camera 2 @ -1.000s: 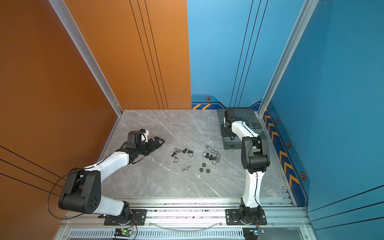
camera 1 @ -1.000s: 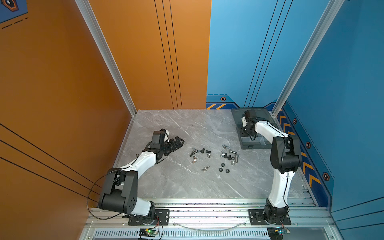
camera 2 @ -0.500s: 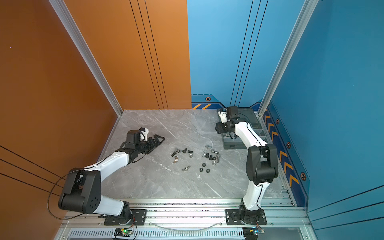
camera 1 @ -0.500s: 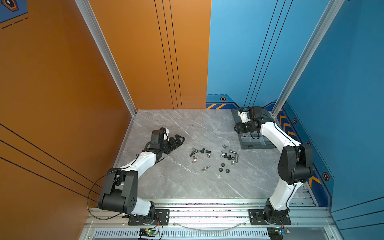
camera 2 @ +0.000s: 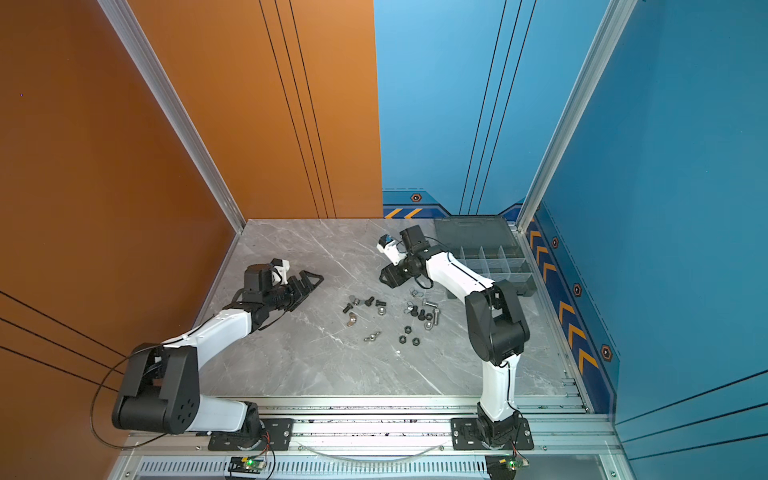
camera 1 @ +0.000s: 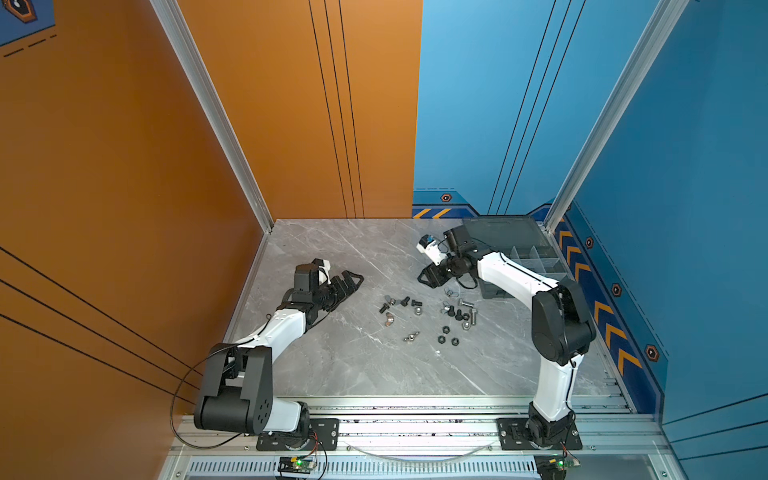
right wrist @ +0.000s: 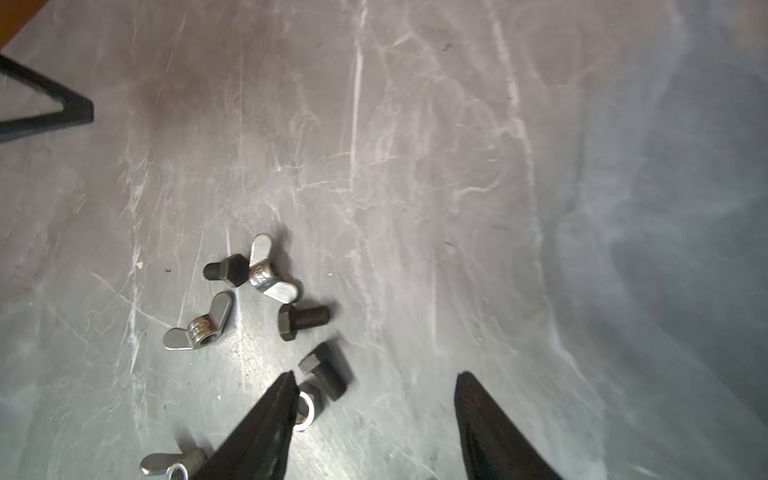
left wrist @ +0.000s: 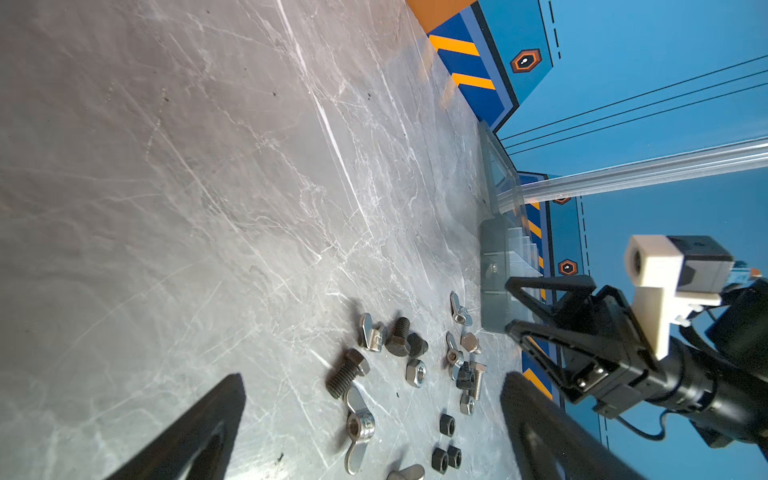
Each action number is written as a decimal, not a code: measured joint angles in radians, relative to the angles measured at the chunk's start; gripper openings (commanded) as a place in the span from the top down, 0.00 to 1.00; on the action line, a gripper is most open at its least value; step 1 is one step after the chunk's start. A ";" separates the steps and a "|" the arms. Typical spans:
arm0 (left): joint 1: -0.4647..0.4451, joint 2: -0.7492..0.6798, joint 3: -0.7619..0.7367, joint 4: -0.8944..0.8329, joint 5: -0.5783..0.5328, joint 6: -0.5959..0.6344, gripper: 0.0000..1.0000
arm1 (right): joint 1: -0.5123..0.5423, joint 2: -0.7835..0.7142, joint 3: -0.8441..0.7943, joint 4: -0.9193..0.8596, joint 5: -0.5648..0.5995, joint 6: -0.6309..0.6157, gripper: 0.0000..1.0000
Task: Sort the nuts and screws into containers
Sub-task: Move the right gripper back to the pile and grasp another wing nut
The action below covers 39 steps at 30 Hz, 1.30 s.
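Observation:
Screws and nuts lie scattered mid-table: a black screw [camera 1: 384, 307], a silver screw [camera 1: 473, 316], a wing nut [camera 1: 411, 336] and black nuts [camera 1: 445, 330]. The containers are compartments of the grey organizer box [camera 1: 544, 262] at the back right, lid open. My right gripper [camera 1: 428, 276] hovers open just behind the pile, left of the box. In the right wrist view this gripper [right wrist: 376, 377] holds nothing; a silver nut [right wrist: 305, 411] and a black screw [right wrist: 324, 376] lie beside one finger. My left gripper [camera 1: 351, 280] rests wide open, left of the pile, holding nothing [left wrist: 372, 384].
The orange wall [camera 1: 166, 208] bounds the table on the left and the blue wall [camera 1: 685, 249] on the right. The box's flat lid [camera 1: 503, 232] lies toward the back wall. An aluminium rail [camera 1: 415, 424] runs along the front edge.
My right arm has swung from over the box leftward to just behind the pile, and its jaws have opened wider. The left arm has moved only slightly.

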 measured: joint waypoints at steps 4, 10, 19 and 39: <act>0.019 -0.011 -0.024 0.000 0.003 -0.007 0.02 | 0.061 0.063 0.049 -0.002 -0.017 -0.039 0.37; 0.024 -0.019 -0.039 0.000 0.004 -0.022 0.02 | 0.106 0.124 0.126 -0.011 -0.025 -0.072 0.37; 0.026 -0.021 -0.048 0.000 0.007 -0.026 0.02 | 0.161 0.190 0.152 -0.054 -0.005 -0.119 0.43; 0.026 -0.021 -0.051 0.000 0.007 -0.032 0.02 | 0.207 0.260 0.200 -0.100 0.086 -0.147 0.51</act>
